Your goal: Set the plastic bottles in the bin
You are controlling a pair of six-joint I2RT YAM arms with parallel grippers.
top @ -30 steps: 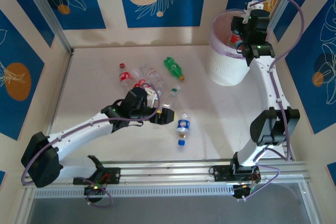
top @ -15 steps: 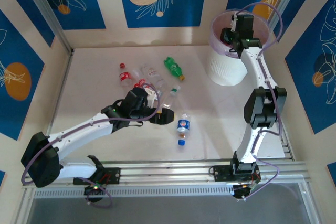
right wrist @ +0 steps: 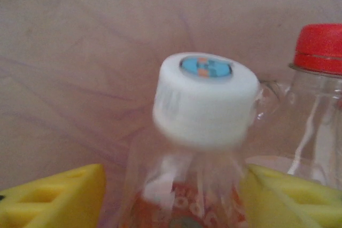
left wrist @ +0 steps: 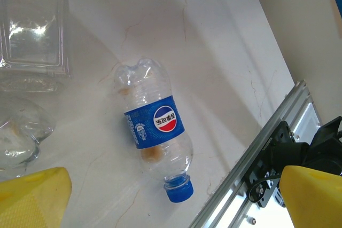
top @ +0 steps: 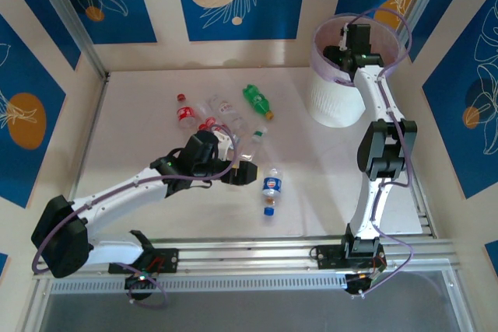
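My right gripper (top: 348, 50) reaches into the bin (top: 334, 105), a tall white tub with a purplish rim. In the right wrist view its yellow fingers (right wrist: 59, 198) stand apart around a white-capped, red-labelled bottle (right wrist: 203, 100), blurred, with a gap on the left side; the gripper (right wrist: 171, 201) is open. A red-capped bottle (right wrist: 319, 46) stands beside it in the bin. My left gripper (top: 243, 172) is open over the table, just left of a blue-labelled bottle (top: 271, 185) (left wrist: 157, 132) lying on its side, which lies well below the wide-spread fingers (left wrist: 32, 198).
A green bottle (top: 257, 100), a red-labelled bottle (top: 184, 113) and several clear ones (top: 226, 118) lie on the table's middle. Clear bottles (left wrist: 32, 25) sit close to my left gripper. The aluminium rail (top: 249, 253) runs along the near edge.
My right arm has swung left over the bin and dipped into it, and its jaws have parted from the white-capped bottle. The left arm has not moved.
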